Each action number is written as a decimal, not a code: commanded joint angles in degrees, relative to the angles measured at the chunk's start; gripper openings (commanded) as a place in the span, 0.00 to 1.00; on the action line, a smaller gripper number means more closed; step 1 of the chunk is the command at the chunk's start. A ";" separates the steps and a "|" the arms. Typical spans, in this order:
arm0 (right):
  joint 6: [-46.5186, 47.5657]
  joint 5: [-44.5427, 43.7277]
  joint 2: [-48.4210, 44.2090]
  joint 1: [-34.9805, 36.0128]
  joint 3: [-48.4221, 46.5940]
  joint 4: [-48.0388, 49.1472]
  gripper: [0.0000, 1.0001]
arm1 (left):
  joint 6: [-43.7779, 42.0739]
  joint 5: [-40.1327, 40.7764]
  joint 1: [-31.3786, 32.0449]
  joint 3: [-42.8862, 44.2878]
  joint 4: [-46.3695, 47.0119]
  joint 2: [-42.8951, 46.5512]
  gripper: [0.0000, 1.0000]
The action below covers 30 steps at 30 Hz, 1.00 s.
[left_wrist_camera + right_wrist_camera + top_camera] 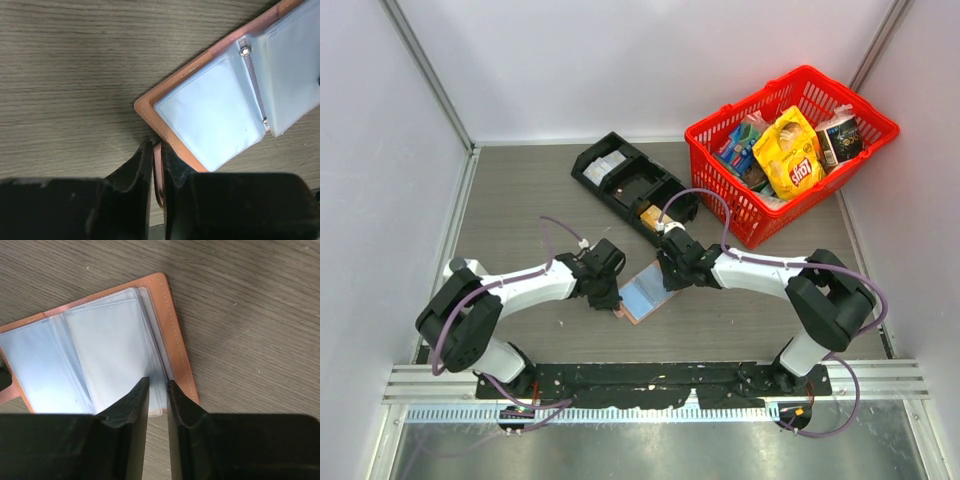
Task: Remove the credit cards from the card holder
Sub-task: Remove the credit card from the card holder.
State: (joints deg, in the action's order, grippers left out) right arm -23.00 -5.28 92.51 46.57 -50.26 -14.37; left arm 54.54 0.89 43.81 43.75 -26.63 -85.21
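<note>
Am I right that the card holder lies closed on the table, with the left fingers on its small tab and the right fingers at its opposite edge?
No: the card holder lies open, pale blue inner panels up, as both wrist views show. The left fingers are on its small tab, the right fingers at its opposite edge.

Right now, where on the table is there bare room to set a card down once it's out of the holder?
Bare table lies between the left wall and the black tray, and in the strip between the card holder and the arm bases. The middle is crowded: left gripper and right gripper at the holder, tray and red basket just beyond.
</note>
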 commanded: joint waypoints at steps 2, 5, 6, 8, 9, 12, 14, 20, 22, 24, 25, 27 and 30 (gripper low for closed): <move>-1.78 2.46 -3.82 1.07 -0.80 1.19 0.21 | -1.37 1.58 0.13 0.73 4.04 -2.68 0.14; -1.96 4.39 -6.45 1.42 -1.07 1.36 0.17 | -1.46 1.31 0.13 0.81 5.18 -2.94 0.14; -2.04 4.40 -6.73 1.51 -1.16 1.45 0.16 | -1.46 1.40 0.13 0.73 5.62 -2.86 0.13; -2.48 7.65 -7.25 1.86 -1.33 1.98 0.12 | -1.46 1.40 0.05 0.64 6.33 -2.77 0.13; -2.48 8.70 -7.34 2.38 -1.51 2.24 0.11 | -1.46 1.57 0.05 0.64 6.50 -2.60 0.13; -2.66 9.85 -6.65 3.79 -2.21 2.51 0.11 | -1.37 2.54 0.05 0.38 7.12 -2.07 0.13; -2.40 11.34 -5.94 5.28 -2.82 2.33 0.11 | -1.28 3.33 0.05 -0.06 7.30 -1.37 0.13; 0.85 14.41 -5.15 6.43 -4.76 -1.09 0.21 | 0.12 6.84 0.05 -2.17 6.51 2.14 0.13; 1.99 13.98 -5.58 6.43 -5.20 -2.23 0.27 | 1.00 8.51 0.13 -3.05 5.81 4.51 0.14; 2.88 11.97 -6.63 6.34 -5.29 -3.11 0.35 | 1.62 10.44 -0.04 -3.75 4.58 6.80 0.16; 2.96 10.91 -7.42 6.00 -5.20 -3.21 0.41 | 1.97 11.41 0.04 -4.02 3.70 8.20 0.18; 2.97 9.50 -8.39 4.50 -4.94 -3.38 0.45 | 2.49 13.26 0.05 -3.93 1.59 10.49 0.21; 2.35 6.25 -7.96 0.21 -4.23 -3.47 0.45 | 2.50 14.41 0.05 -2.36 -0.70 13.92 0.29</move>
State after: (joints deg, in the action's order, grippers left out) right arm -21.28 5.85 86.78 51.11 -53.36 -17.41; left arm 55.81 10.44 43.81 39.62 -24.16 -76.25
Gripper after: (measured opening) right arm 0.450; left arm 0.247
